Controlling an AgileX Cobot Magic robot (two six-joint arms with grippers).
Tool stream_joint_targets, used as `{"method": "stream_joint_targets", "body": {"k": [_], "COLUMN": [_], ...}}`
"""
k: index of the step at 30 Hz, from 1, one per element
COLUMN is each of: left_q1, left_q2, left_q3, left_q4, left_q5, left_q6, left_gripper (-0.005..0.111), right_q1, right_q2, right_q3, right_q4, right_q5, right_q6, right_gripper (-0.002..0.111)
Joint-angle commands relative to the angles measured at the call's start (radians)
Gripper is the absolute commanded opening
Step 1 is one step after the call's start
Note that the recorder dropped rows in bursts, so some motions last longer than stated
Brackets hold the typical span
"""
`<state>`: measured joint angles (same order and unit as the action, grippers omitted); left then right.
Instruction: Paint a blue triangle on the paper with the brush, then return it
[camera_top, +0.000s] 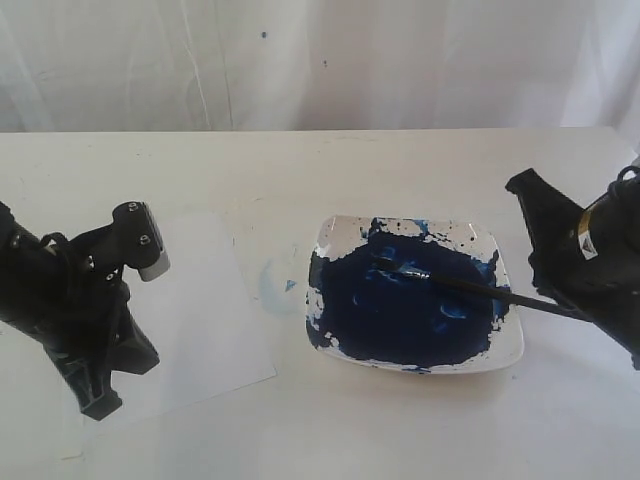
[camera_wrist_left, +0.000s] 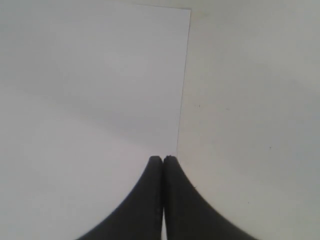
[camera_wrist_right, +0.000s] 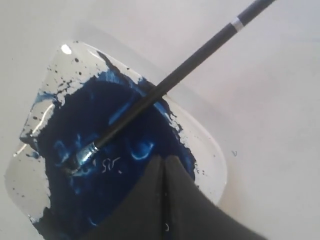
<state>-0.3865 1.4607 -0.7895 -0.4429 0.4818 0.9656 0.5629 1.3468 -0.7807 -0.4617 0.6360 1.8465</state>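
White paper (camera_top: 210, 320) 1; brush (camera_top: 470, 288) 1; plate (camera_top: 508, 345) 1; left gripper (camera_wrist_left: 163, 159) closed; right gripper (camera_wrist_right: 164, 158) closed

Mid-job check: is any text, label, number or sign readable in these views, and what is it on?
No text can be read in any view.
On the right arm, a white sticker: dark mark, too small to read.
In the paint on the plate, a pale squiggle: not legible as letters.
The paper: blank.

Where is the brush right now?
In the exterior view, right of centre: the brush lies with its bristles in the blue paint on the plate, handle crossing the plate's right rim, away from the paper.
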Motion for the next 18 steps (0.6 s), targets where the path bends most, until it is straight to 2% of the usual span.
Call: {"method": "stream_joint_targets", "body": {"k": [1,4,7,8,9,10,12,15,17,18], "left_q1": [-0.004,-0.004,-0.004,-0.004,-0.004,-0.004,-0.004,-0.004,-0.004,-0.004], "left_q2": [-0.004,-0.004,-0.004,-0.004,-0.004,-0.004,-0.004,-0.004,-0.004,-0.004], "left_q3": [0.009,0.009,0.009,0.009,0.009,0.009,0.009,0.009,0.009,0.009], "left_q4": [-0.040,-0.049,-0.049,-0.049,-0.051,-0.051,-0.051,-0.051,-0.051,-0.051], "left_q5": [0.039,0.039,0.042,0.044,0.046,0.053,0.060,0.060,0.060,0.060], "left_q6": [0.000,0.003,0.003,0.003,0.003,0.003,0.003,0.003,0.003,0.003], "left_gripper": [0.000,0.000,0.000,0.000,0.000,0.000,0.000,0.000,0.000,0.000], "right_q1": [-0.005,-0.005,-0.005,-0.005,-0.005,-0.005,-0.005,-0.005,-0.005,-0.005], "right_q2": [-0.008,-0.008,-0.004,0.001,0.005,0.018,0.033,0.033,0.033,0.033], "right_q3": [0.004,0.004,0.004,0.004,0.004,0.004,0.004,0.004,0.004,0.004], "right_q4": [-0.087,-0.146,-0.186,-0.211,-0.231,-0.285,-0.303,-0.268,-0.248,-0.246], "right_q5": [-0.027,-0.029,-0.056,-0.083,-0.099,-0.139,-0.170,-0.166,-0.139,-0.126], "right_q6": [0.071,0.089,0.090,0.090,0.082,0.047,0.033,0.061,0.241,0.258], "right_gripper": [0.000,0.001,0.009,0.023,0.029,0.045,0.059,0.060,0.060,0.060]}}
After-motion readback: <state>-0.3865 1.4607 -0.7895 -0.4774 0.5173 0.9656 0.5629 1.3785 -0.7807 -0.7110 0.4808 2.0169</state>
